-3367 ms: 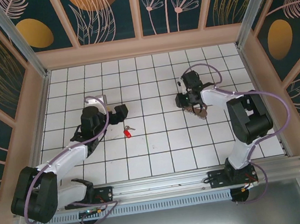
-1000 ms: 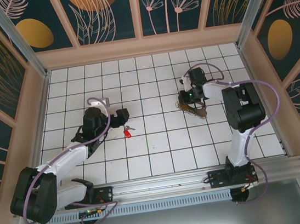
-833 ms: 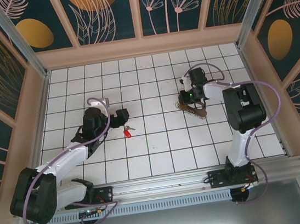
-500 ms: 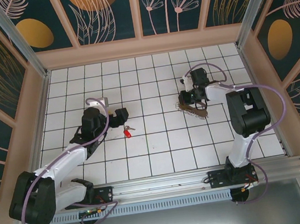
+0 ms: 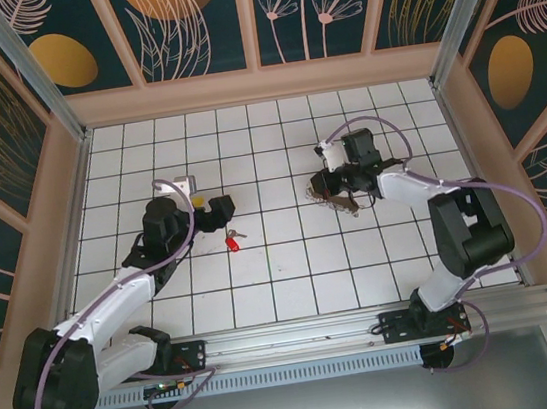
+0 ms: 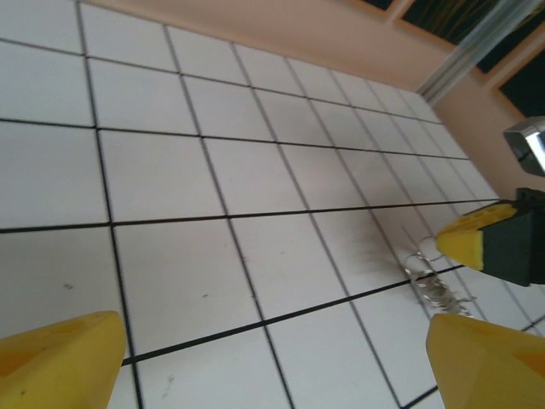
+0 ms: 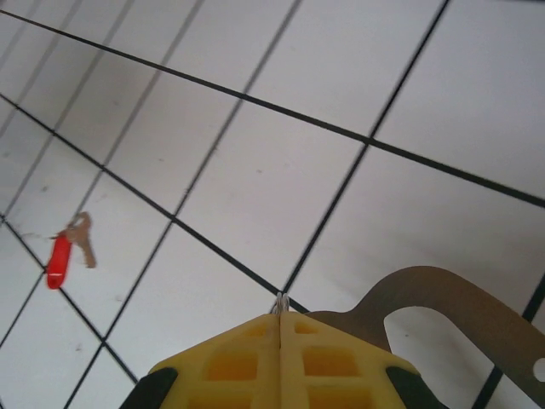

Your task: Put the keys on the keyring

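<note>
Evidently pinches the keyring (image 7: 443, 294) in the closed right gripper (image 7: 281, 317) (probably to offer its ring) and poises the left gripper (image 5: 218, 210), spread wide, near the red key (image 5: 230, 241) on the desk (image 5: 291, 263).

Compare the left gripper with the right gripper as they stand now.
The left gripper is open and empty; the right gripper is shut, pinching a silvery bit of the keyring. The left gripper sits close to the red key; the right gripper is farther from it. Both have yellow fingers.
</note>
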